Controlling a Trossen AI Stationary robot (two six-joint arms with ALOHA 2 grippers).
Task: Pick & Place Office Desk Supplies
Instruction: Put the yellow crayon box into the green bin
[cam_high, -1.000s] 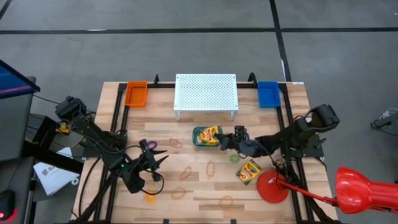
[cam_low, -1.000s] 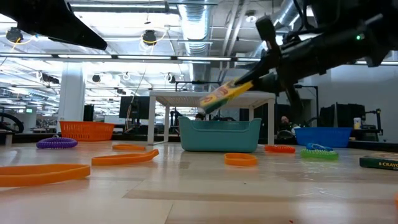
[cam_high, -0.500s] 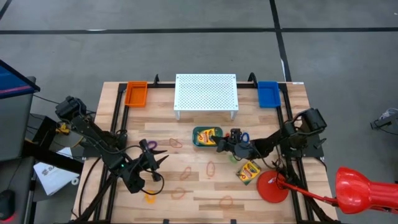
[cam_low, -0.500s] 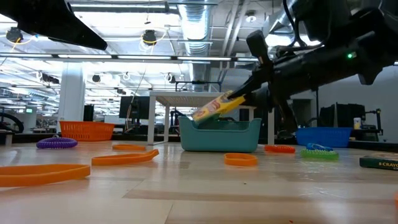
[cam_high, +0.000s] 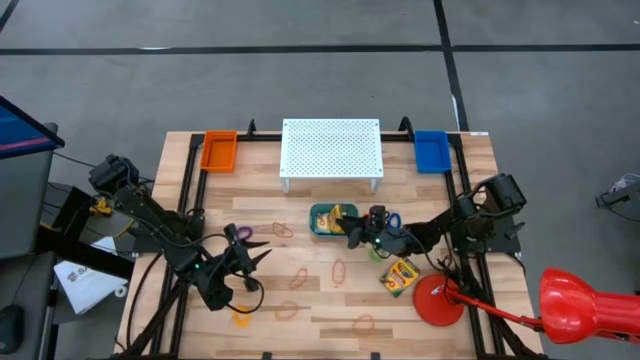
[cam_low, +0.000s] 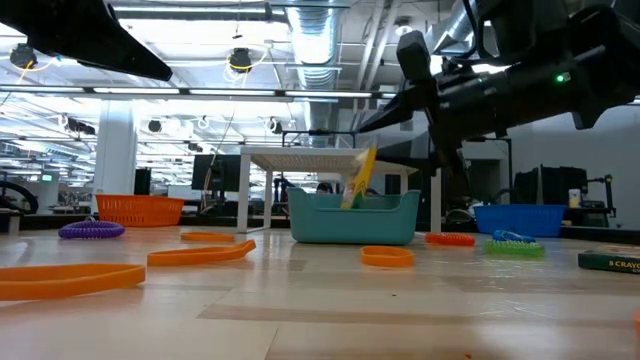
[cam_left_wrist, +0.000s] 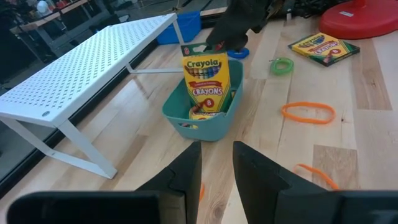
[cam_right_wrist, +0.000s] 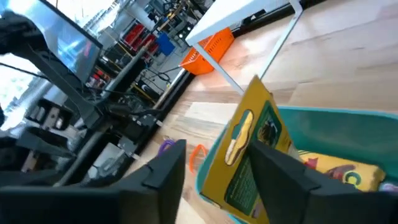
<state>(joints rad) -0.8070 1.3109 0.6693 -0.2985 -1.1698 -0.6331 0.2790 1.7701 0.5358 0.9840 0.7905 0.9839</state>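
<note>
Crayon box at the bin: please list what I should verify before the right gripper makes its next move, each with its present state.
1. Crayon box inside the bin: ok.
2. Box lying flat: not ok, it stands on end, tilted.
3. Right gripper released it: ok, fingers apart.
4. Left gripper away from the bin: ok, open, over the table's left part.
5. Second box put away: not ok, it lies on the table near the red disc.

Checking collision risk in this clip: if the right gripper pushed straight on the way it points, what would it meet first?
The right gripper, jaws open, would likely first meet the crayon box standing on end in the teal bin, though depth is uncertain.
</note>
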